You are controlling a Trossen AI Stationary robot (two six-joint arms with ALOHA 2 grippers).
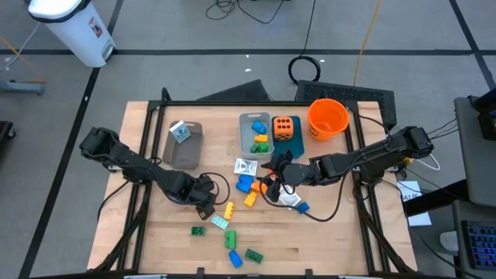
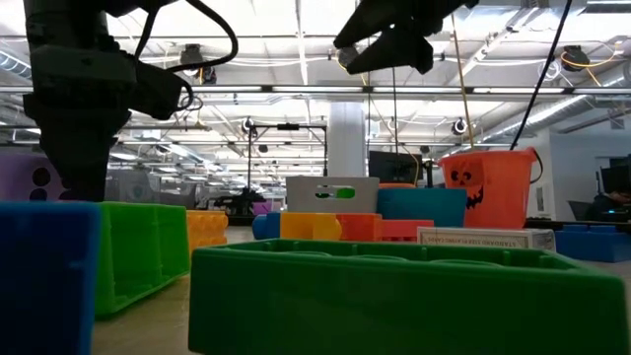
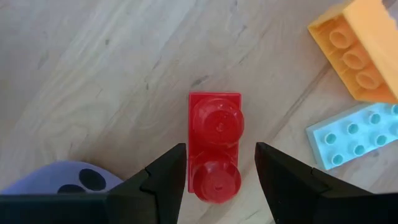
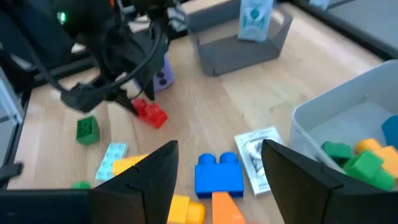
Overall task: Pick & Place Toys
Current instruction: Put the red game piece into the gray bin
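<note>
left gripper (image 3: 217,180): fingers apart, straddling small red two-stud plastic brick (image 3: 214,146) lying on wooden table (image 3: 93,81) mid-front, gripping nothing | right gripper (image 4: 217,171): spread, empty, above blue plastic brick (image 4: 219,174) near centre

Glossy plastic red brick (image 3: 215,146) lies on the pale, matt, grained wood table (image 3: 93,74).

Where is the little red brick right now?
In the left wrist view, the red brick lies on the wooden table, between the left gripper's open fingers, beside the purple die.
</note>
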